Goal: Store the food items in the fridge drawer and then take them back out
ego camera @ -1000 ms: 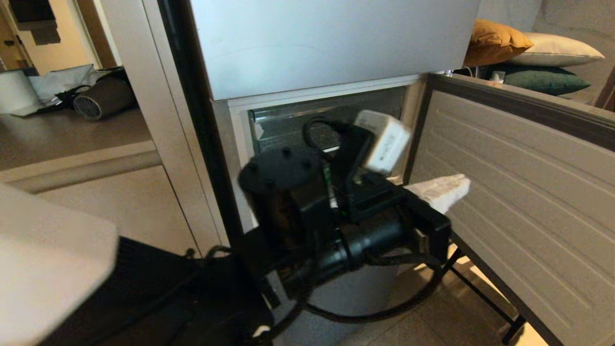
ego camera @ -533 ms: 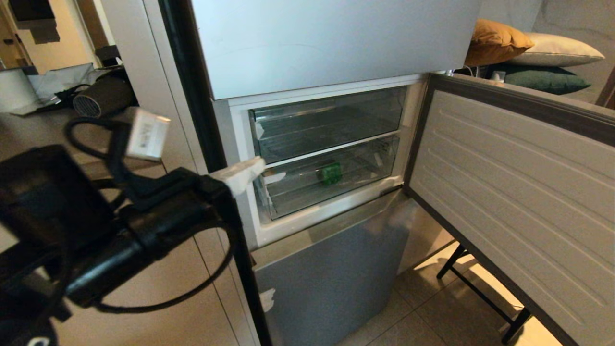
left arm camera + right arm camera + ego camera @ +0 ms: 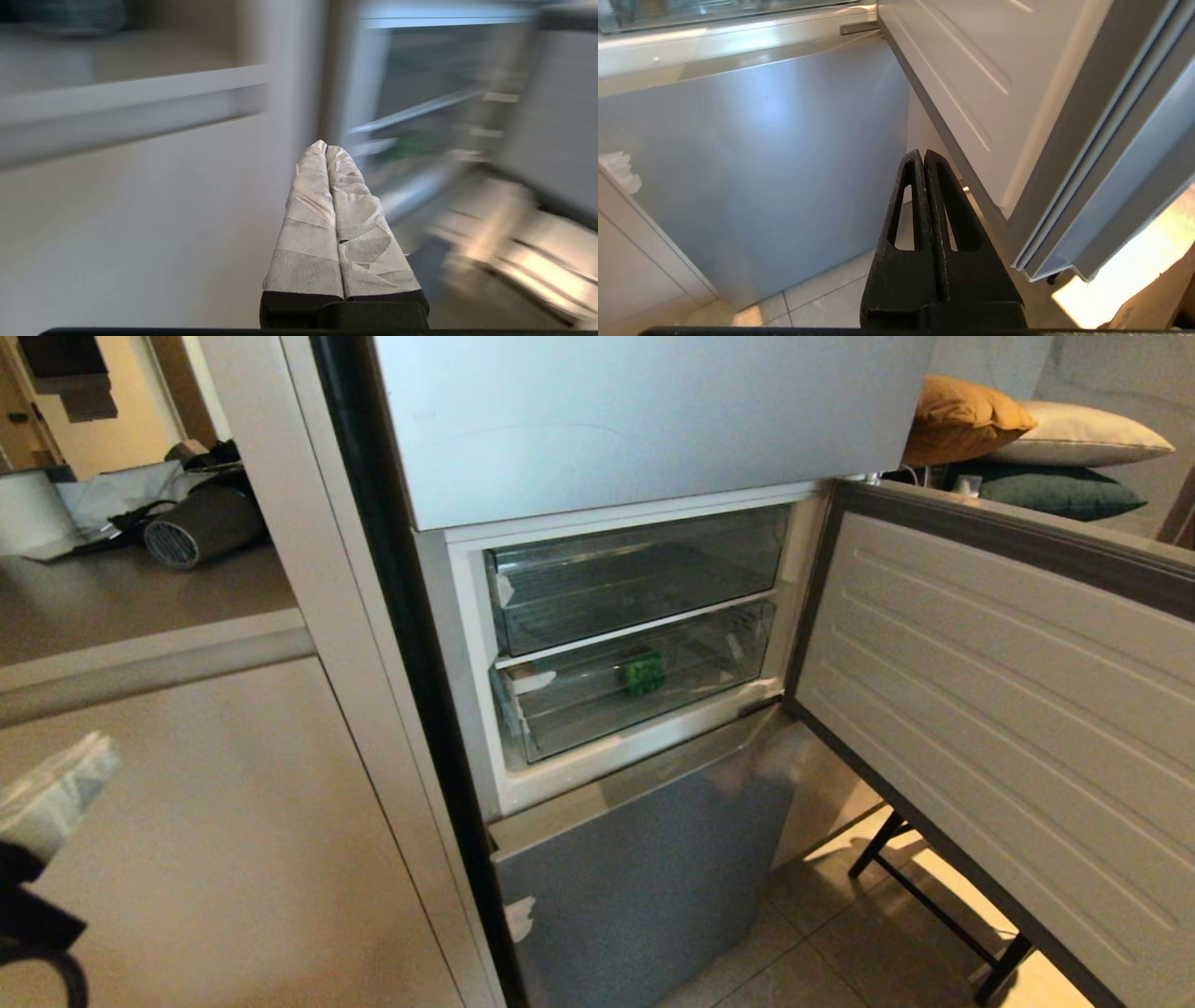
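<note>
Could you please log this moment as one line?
left gripper: shut, empty, beside fridge | right gripper: shut, parked | door: open | drawers: closed

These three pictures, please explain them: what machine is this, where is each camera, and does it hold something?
It is a two-armed robot facing a fridge whose middle door stands open. The wide picture comes from its head. Inside are two clear drawers; the lower drawer holds a small green item. The other pictures come from cameras on the wrists. The left gripper, with white-wrapped fingers, is shut and empty, at the head view's left edge. The right gripper, black, is shut and empty, low before the silver bottom panel.
</note>
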